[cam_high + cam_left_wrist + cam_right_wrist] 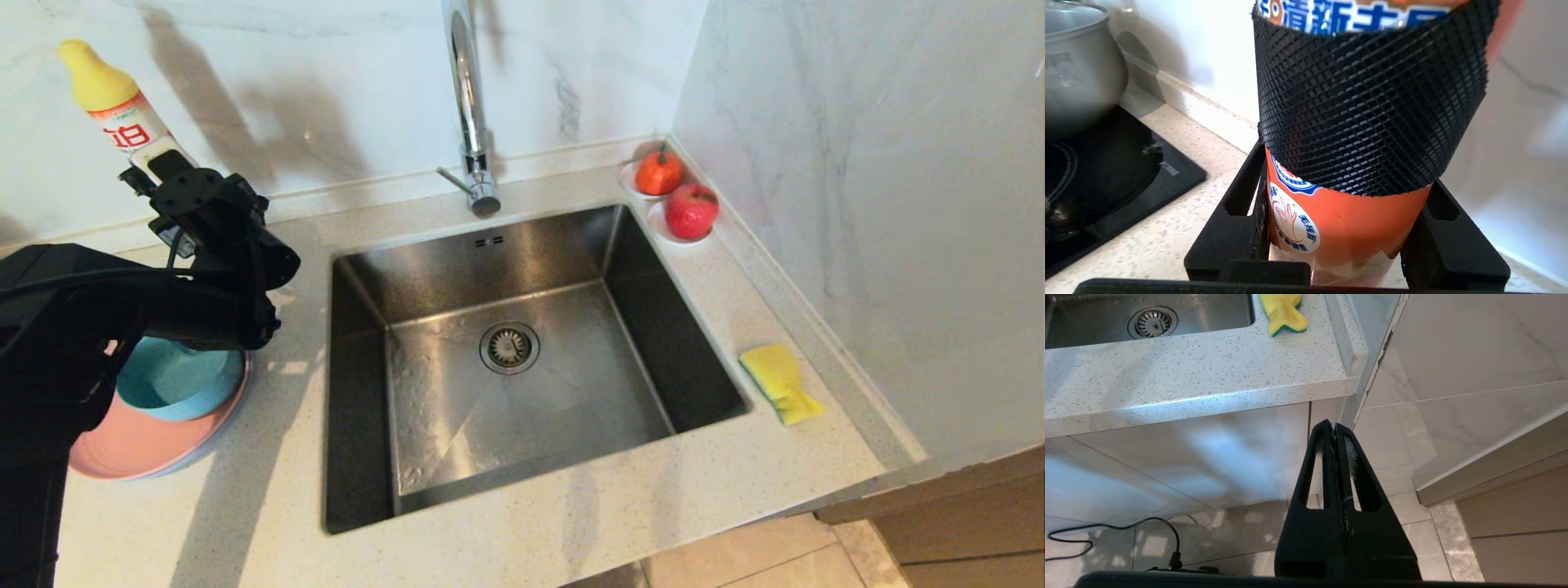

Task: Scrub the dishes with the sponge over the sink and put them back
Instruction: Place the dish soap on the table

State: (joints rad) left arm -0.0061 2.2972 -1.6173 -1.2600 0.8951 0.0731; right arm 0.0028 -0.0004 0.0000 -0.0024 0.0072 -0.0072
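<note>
Left gripper, at the far left of the surface near the back wall: clamped on the detergent bottle, orange body and yellow cap, wrapped in a black ribbed sleeve. Bottle seated between the two black fingers, label with blue lettering above the sleeve. Beyond it in the left wrist view: black hob bearing a steel pot.

Below the left arm, at the left of the sink: teal bowl resting in a pink plate, a thin pale rim just showing beneath the pink one. Stack partly hidden by the arm.

Sink: steel basin set into the surface, round drain at its middle, chrome tap rising behind it.

Sponge: yellow with a green underside, lying flat on the surface just right of the sink, near the side wall, well apart from the dishes and from both grippers.

Back right corner: two red fruits, each on a small white saucer, touching one another.

Right gripper: clenched on nothing, fingers pressed together, held higher than the surface, out past its front edge, before the cupboard front and above the tiled floor. Black cable on the floor nearby.
</note>
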